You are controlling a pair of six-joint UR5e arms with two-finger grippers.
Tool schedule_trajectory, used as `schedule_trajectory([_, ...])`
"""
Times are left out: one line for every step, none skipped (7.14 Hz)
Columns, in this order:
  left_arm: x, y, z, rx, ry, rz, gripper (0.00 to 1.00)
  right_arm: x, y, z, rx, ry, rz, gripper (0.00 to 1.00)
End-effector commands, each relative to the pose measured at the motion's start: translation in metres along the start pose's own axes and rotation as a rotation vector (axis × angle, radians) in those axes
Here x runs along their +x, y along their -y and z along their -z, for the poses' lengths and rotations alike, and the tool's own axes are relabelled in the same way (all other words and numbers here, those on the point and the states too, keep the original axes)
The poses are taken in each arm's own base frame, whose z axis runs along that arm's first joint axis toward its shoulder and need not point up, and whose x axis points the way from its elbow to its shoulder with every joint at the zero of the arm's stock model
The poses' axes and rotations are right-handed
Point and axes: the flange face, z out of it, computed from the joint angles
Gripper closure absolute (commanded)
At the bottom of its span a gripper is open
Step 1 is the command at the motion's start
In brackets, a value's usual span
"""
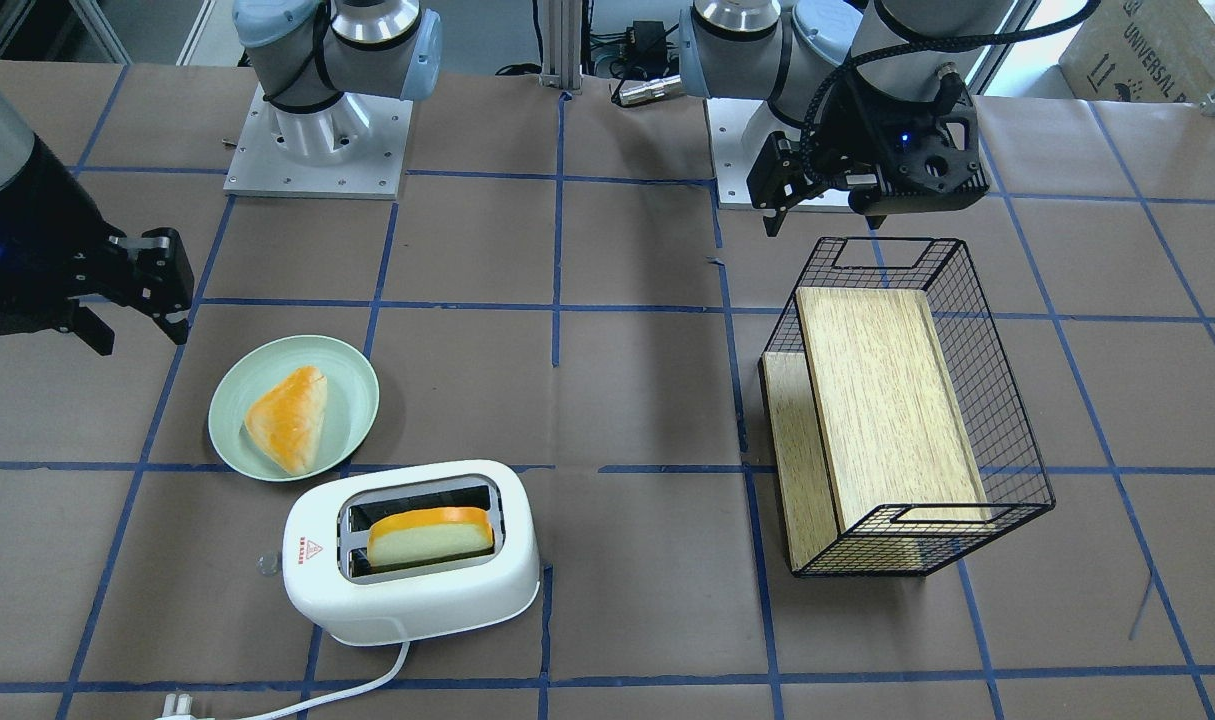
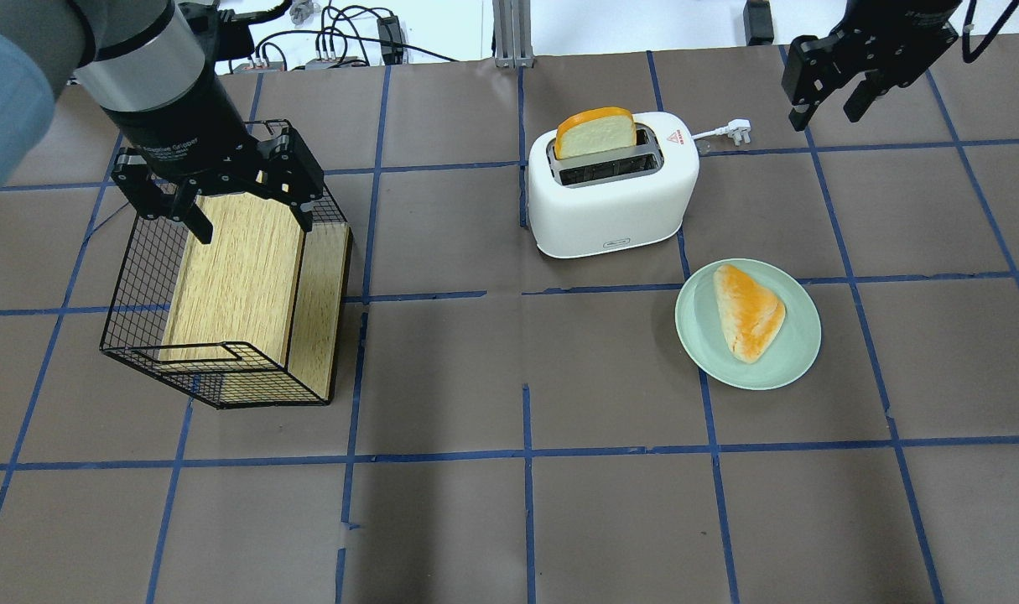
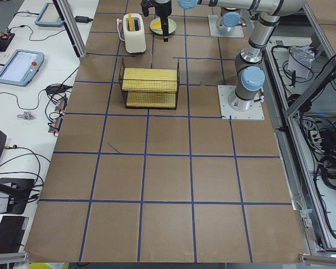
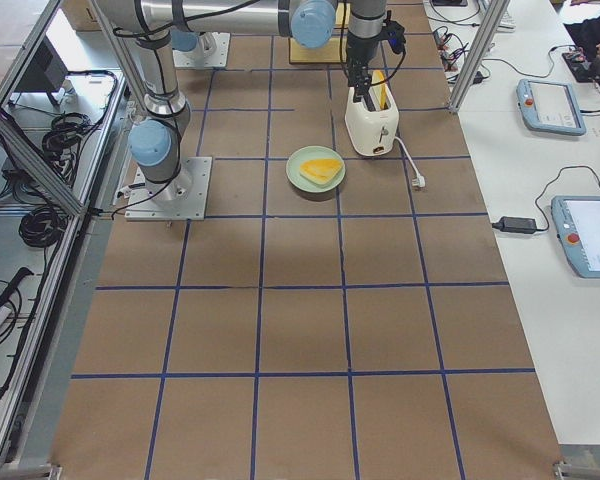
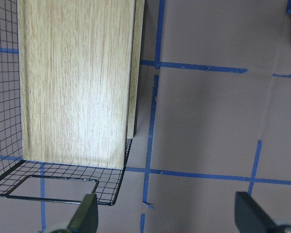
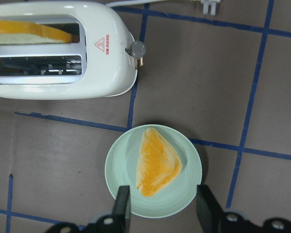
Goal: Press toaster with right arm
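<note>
**Toaster lever not pressed yet, quick notes on lining it up**

Front view: look for the toaster [image 1: 412, 550] near the operators' edge, just beside the green plate [image 1: 352, 385]. Can see the right gripper [image 1: 137, 325] well apart from it, spread wide, holding nothing. Same for the left gripper [image 1: 819, 215]: open, empty, hanging over the wire basket [image 1: 1007, 440].

Overhead: counting one bread slice [image 2: 597, 132] standing tall in the far slot, nothing in the near slot. Just a triangular bun [image 2: 748, 312] on the plate, and only two wooden boards [image 2: 232, 268] in the basket.

Right wrist view: spot the grey lever knob [image 6: 136, 48] on the end by the red triangle mark [image 6: 102, 43]. Probably best to close the fingers first, centre over that knob, then push straight down. Going off-centre risks slipping off or tipping the toaster.
</note>
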Motion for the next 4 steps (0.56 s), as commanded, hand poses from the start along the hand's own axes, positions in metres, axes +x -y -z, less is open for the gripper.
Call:
schedule_trajectory([0.000, -0.001, 0.000, 0.001, 0.000, 0.000, 0.00, 0.037, 0.027, -0.029, 0.049, 0.187, -0.008, 0.97])
schedule_trajectory([0.000, 0.000, 0.000, 0.001, 0.000, 0.000, 0.00, 0.039, 0.044, -0.054, 0.059, 0.267, -0.003, 0.97])
schedule_trajectory([0.000, 0.000, 0.000, 0.001, 0.000, 0.000, 0.00, 0.042, 0.060, -0.082, 0.053, 0.281, 0.004, 0.97])
schedule_trajectory([0.000, 0.000, 0.000, 0.001, 0.000, 0.000, 0.00, 0.045, 0.071, -0.105, 0.052, 0.347, -0.001, 0.97])
